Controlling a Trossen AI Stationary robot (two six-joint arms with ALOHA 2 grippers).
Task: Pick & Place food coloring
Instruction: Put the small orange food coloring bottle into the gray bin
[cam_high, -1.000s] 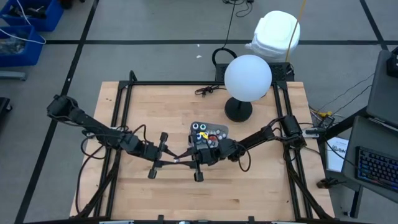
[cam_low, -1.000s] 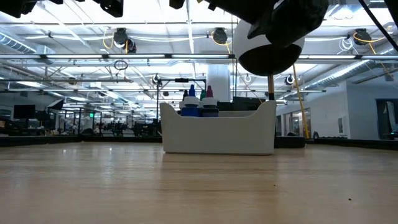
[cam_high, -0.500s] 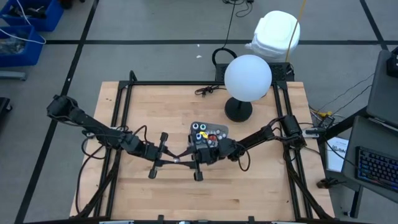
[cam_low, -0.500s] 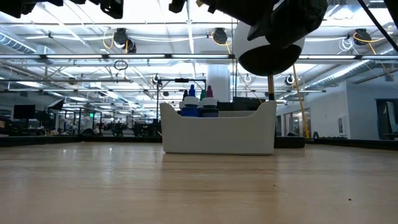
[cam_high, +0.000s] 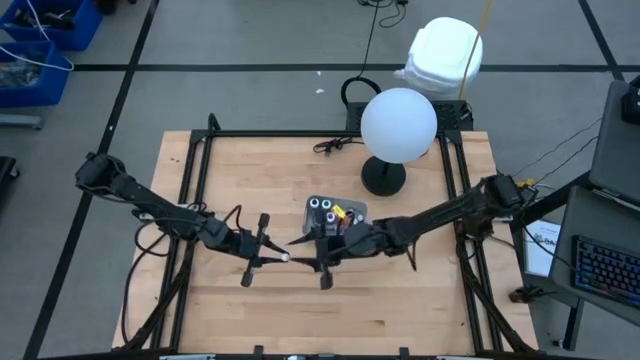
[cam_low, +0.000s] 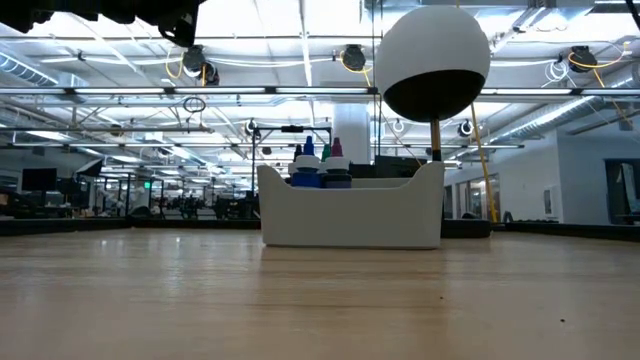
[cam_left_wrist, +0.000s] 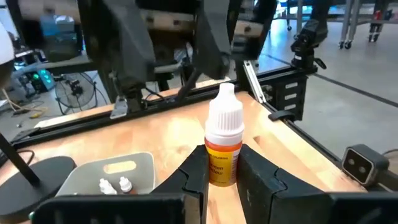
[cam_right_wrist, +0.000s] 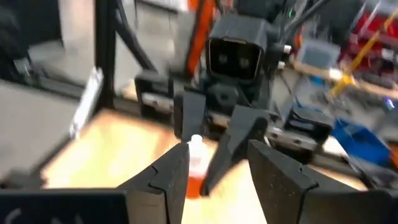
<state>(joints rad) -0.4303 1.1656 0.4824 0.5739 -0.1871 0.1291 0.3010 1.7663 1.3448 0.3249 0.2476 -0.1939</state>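
Note:
A small food coloring bottle (cam_left_wrist: 223, 144) with a white cap and an orange label stands upright between the fingers of my left gripper (cam_high: 283, 258), above the middle of the table. My right gripper (cam_right_wrist: 217, 177) faces it from the table's right, open, with nothing between its fingers; the bottle (cam_right_wrist: 195, 163) shows just beyond them. More food coloring bottles (cam_high: 326, 208) stand in the pale tray (cam_high: 358, 208) on the table behind the grippers. The low view shows the tray (cam_low: 350, 218) with bottle tops (cam_low: 320, 165) above its rim. My left gripper pinches the bottle's lower body, at the orange label (cam_left_wrist: 217, 177), between its two fingers. The fingers lie about level and come from the table's left side. The bottle stands upright, cap up, lifted clear of the table.
A lamp with a white globe (cam_high: 398, 125) stands on a dark base (cam_high: 383, 178) at the back right. A black cable (cam_high: 335, 146) lies near the far edge. Black frame rails (cam_high: 205, 160) run along the table's sides.
My right arm has risen and its gripper has tipped up toward level; it no longer hangs in front of the lamp in the low view. My left gripper has kept its place with the bottle.

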